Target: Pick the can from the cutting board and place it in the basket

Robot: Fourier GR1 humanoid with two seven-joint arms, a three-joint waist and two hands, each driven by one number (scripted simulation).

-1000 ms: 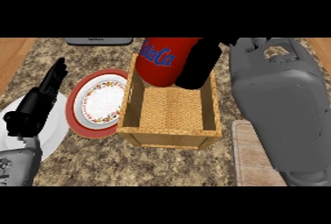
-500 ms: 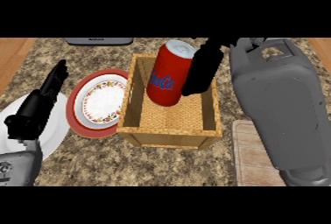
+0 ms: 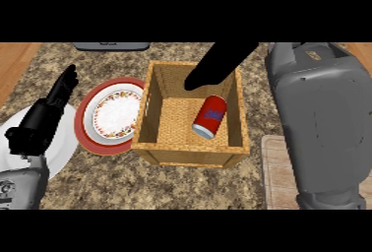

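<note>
The speckled brown stone bench [image 3: 181, 177] carries everything here, and on it, under the right robot hand [image 3: 214, 64], stands the square woven wicker basket [image 3: 190, 147] with its high wooden rim. To the left of this robot hand, beside the basket, lies a round white plate with a flowered border on a red underplate [image 3: 110, 115]; I cannot tell whether it touches the basket wall. Below and to the right of the robot hand, at the edge of the bench, a corner of the pale wooden cutting board [image 3: 277, 170] shows, with nothing visible on it. The left robot hand [image 3: 45, 115] rests far to the left, fingers straight and pointing up, holding nothing. The right robot hand hangs over the far part of the basket, fingers straight and pointing down, parted from the thumb, with nothing between them. The red cylindrical can with a blue label [image 3: 210, 115] lies on its side on the basket floor, just below the fingertips and apart from them. I judge that the placing step is done; the next move calls only for lifting the right arm away without knocking the rim.
</note>
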